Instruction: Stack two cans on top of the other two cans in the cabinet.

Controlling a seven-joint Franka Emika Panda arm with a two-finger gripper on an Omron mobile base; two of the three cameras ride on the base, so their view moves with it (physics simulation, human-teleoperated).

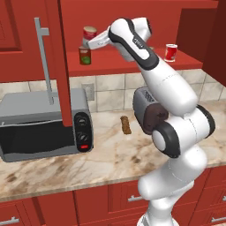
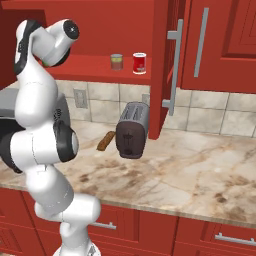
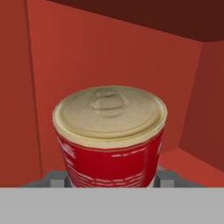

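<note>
My gripper (image 1: pixel 88 40) is shut on a red can (image 1: pixel 89 32) with a pale lower band, holding it just above the green-labelled can (image 1: pixel 85 56) at the left of the cabinet shelf (image 1: pixel 123 66). I cannot tell whether the two cans touch. In the hand view the red can (image 3: pixel 111 131), with its beige lid, sits between my grey fingertips (image 3: pixel 55 178). Another red can (image 1: pixel 170 52) stands at the shelf's right end. From the right, that red can (image 2: pixel 139 63) stands beside a greyish can (image 2: pixel 116 61).
The cabinet door (image 1: pixel 59 66) stands open with its long grey handle (image 1: pixel 44 62) over a microwave (image 1: pixel 44 128). A toaster (image 1: pixel 148 110) and a brown loaf (image 1: pixel 126 125) sit on the marble counter (image 1: pixel 106 159). Red drawers (image 1: pixel 88 203) run below.
</note>
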